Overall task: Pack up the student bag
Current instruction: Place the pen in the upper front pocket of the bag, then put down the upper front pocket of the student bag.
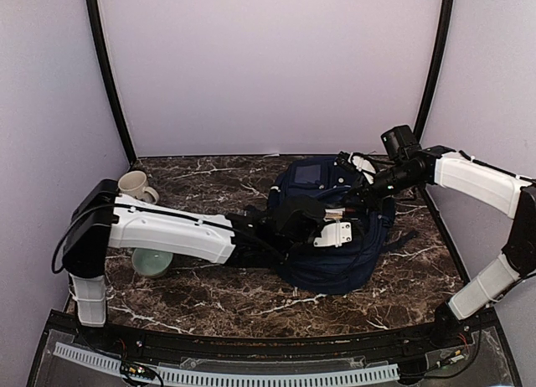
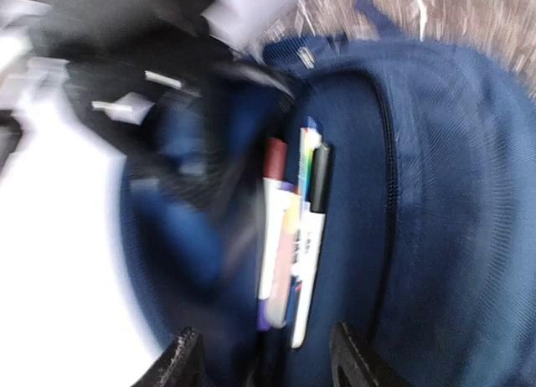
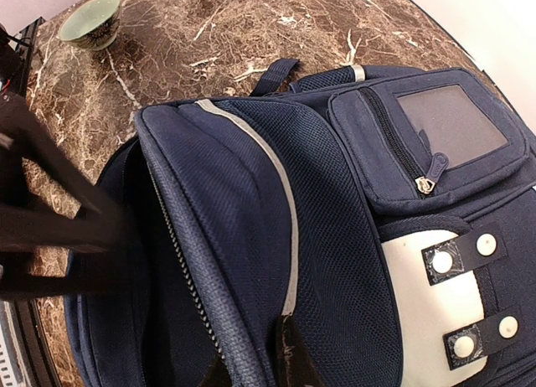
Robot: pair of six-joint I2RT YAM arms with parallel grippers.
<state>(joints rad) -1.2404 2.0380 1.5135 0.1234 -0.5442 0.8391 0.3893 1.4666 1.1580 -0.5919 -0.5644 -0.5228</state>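
Judging by its spread fingers, the left gripper (image 2: 264,358) stood wide with nothing between them, poised over the open mouth of the bag (image 1: 343,265). The bag lay on the table (image 1: 209,296) under both arms. Just ahead of those fingers a bundle of markers (image 2: 293,236) lay inside the compartment, apart from them. Beside the left gripper, the right gripper (image 3: 255,366) was pinched narrow on the bag's zip edge, holding the flap up. Doing this step well probably meant drawing the left gripper straight back along the line of the markers, fingers wide, so nothing snagged them or the zip. The right gripper should hold the flap firm until the left was out. The left wrist view was blurred, so whether the markers sat in a sleeve could not be told.
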